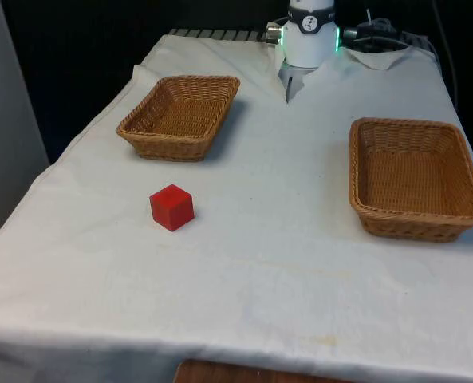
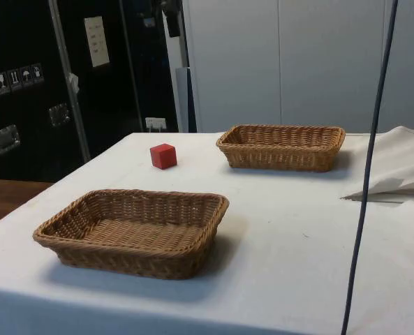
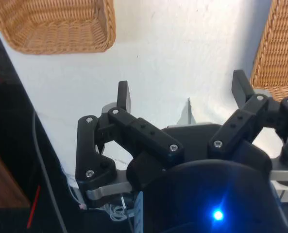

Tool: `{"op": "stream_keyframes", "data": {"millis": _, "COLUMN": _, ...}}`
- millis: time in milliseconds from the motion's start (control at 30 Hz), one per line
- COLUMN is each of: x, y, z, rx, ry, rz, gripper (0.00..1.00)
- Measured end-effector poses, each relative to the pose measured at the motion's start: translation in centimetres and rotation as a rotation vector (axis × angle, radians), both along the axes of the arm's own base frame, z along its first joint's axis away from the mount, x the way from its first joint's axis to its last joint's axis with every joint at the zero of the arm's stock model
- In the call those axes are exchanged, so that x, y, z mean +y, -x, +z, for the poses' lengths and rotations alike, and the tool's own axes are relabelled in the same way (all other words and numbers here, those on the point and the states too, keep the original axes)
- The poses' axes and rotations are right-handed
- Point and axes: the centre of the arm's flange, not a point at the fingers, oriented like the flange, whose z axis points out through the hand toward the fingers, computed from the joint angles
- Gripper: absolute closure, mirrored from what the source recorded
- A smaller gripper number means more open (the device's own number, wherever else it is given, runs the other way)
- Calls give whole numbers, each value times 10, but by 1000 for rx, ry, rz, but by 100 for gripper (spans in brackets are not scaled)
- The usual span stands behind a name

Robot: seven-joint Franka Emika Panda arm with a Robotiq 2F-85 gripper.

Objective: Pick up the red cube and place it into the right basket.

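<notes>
The red cube (image 1: 171, 207) sits on the white cloth towards the front view's left, a short way in front of the left wicker basket (image 1: 180, 116). From the side it is the red cube (image 2: 163, 155) beside the farther basket (image 2: 282, 146). The right basket (image 1: 415, 177) stands empty at the front view's right and is the nearer basket (image 2: 133, 230) in the side view. My gripper (image 3: 182, 91) is open, its fingers (image 3: 123, 95) spread wide with nothing between them. It hangs over bare cloth, with a basket (image 3: 61, 26) on one side and another basket (image 3: 279, 48) on the other.
The arm's base (image 1: 309, 32) stands at the table's far end, where the cloth is creased (image 1: 300, 84). A dark cable (image 2: 367, 174) hangs in front of the side view. Open cloth lies between the two baskets and across the table's near half.
</notes>
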Motion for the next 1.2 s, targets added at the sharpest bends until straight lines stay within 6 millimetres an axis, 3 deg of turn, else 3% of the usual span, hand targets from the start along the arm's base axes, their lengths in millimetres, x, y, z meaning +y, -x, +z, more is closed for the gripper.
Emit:
{"op": "stream_keyframes", "data": {"millis": 467, "x": -30, "y": -30, "z": -32, "rx": -8, "ry": 44, "rz": -21, "gripper": 0}}
{"op": "stream_keyframes", "data": {"millis": 1200, "x": -77, "y": -40, "z": -87, "rx": -47, "ry": 74, "rz": -80, "gripper": 0}}
